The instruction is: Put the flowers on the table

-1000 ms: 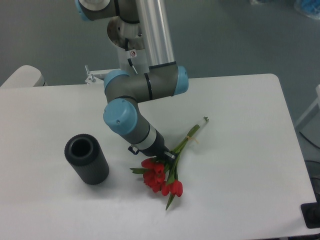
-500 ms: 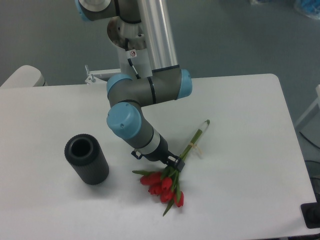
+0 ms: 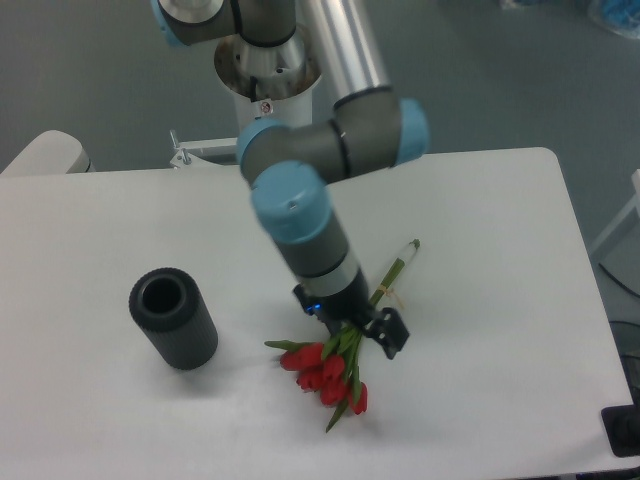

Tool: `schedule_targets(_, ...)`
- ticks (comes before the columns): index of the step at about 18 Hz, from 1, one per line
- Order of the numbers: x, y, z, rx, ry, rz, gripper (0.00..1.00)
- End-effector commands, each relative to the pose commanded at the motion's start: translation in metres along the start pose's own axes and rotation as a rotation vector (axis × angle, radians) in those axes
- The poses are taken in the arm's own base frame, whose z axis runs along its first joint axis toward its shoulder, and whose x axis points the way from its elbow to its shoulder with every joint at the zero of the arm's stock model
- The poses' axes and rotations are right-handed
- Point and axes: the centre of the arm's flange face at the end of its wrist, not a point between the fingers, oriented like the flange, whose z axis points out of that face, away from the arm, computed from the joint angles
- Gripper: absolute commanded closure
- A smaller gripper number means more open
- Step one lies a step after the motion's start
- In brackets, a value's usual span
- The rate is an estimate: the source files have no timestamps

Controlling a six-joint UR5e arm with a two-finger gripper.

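— Looking from the biggest thing down, what is seen first?

— The white table (image 3: 480,230) is seen first, and it fills most of the view. Next comes the robot arm (image 3: 310,225), which is bent down over the middle of the table. A dark grey ribbed cylinder (image 3: 173,318) is stood well apart on the left, with its open top showing.

— And where are the flowers?

— The red tulips (image 3: 330,368) are laid flat on the table, near the front edge. The red heads are pointed to the front and the green stems (image 3: 390,275) are stretched back and to the right.

— What has been changed in the last moment?

— The arm has been lifted and swung over to the right. The tulips have been left almost where they were half a second ago. The gripper (image 3: 355,330) is now held just over the spot where stems and leaves meet.

— Are the tulips held or let go?

— They have been let go. The fingers are partly hidden and dark, but they have been opened wide.

— What is meant for the job?

— The tulips seem to be set down already. It is judged that only backing away may be left.
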Motion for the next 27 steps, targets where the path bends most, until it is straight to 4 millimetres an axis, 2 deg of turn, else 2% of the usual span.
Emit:
schedule_targets(2, -0.026, 0.022, -0.013, 0.017, 0.028, 0.009, 0.01)
schedule_targets(7, -0.064, 0.087, -0.027, 0.029, 0.065, 0.124, 0.01)
schedule_targets(9, -0.075, 0.107, -0.027, 0.041, 0.085, 0.175, 0.01)
schedule_targets(12, -0.083, 0.127, -0.032, 0.059, 0.094, 0.232, 0.01)
schedule_targets(15, -0.089, 0.138, -0.034, 0.064, 0.091, 0.272, 0.01)
schedule_targets(18, -0.097, 0.140, -0.045, 0.067, 0.066, 0.284, 0.01)
schedule_targets(27, -0.097, 0.140, -0.046, 0.066, 0.067, 0.285, 0.01)
